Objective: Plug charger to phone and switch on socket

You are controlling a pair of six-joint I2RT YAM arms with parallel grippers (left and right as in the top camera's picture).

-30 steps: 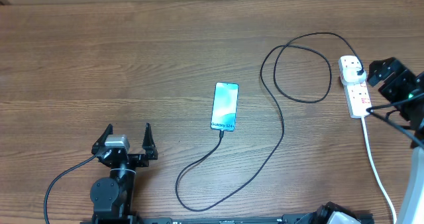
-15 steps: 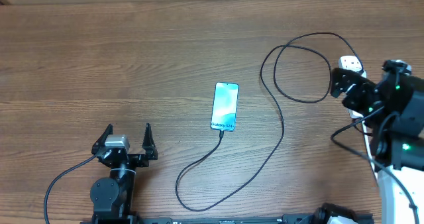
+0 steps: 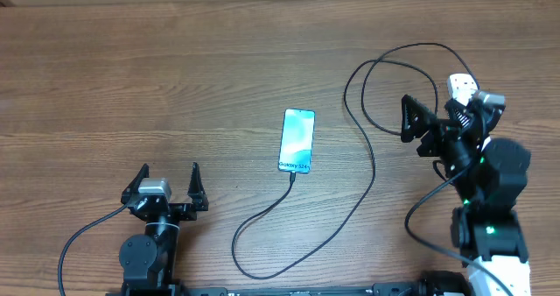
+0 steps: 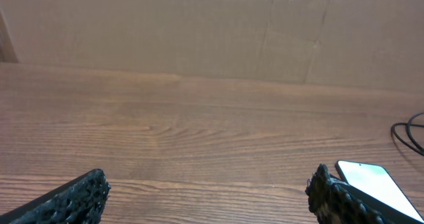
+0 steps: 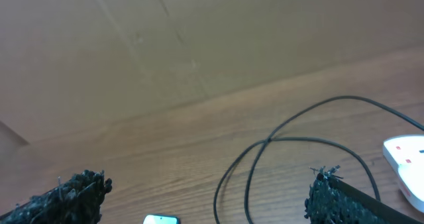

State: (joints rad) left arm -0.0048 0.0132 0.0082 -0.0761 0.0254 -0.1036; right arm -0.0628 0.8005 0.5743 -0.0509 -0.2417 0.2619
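The phone (image 3: pixel 297 140) lies mid-table with its screen lit; it also shows in the left wrist view (image 4: pixel 374 183) and at the bottom edge of the right wrist view (image 5: pixel 162 219). The charger cable (image 3: pixel 374 169) meets the phone's near end, loops across the table (image 5: pixel 291 141) and runs to a black plug in the socket (image 3: pixel 459 84). The right arm hides most of the socket; its end shows in the right wrist view (image 5: pixel 405 154). My right gripper (image 3: pixel 430 116) is open and empty above the cable loop, just left of the socket. My left gripper (image 3: pixel 169 178) is open and empty, left of the phone.
A brown cardboard wall (image 4: pixel 199 25) stands along the table's far edge. The left arm's base and its black lead (image 3: pixel 79 239) sit at the front left. The right arm's body (image 3: pixel 490 208) stands at the front right over the socket's cord.
My right arm has swung left from the table's right edge and now covers most of the socket. The left arm, phone and cable have not moved.
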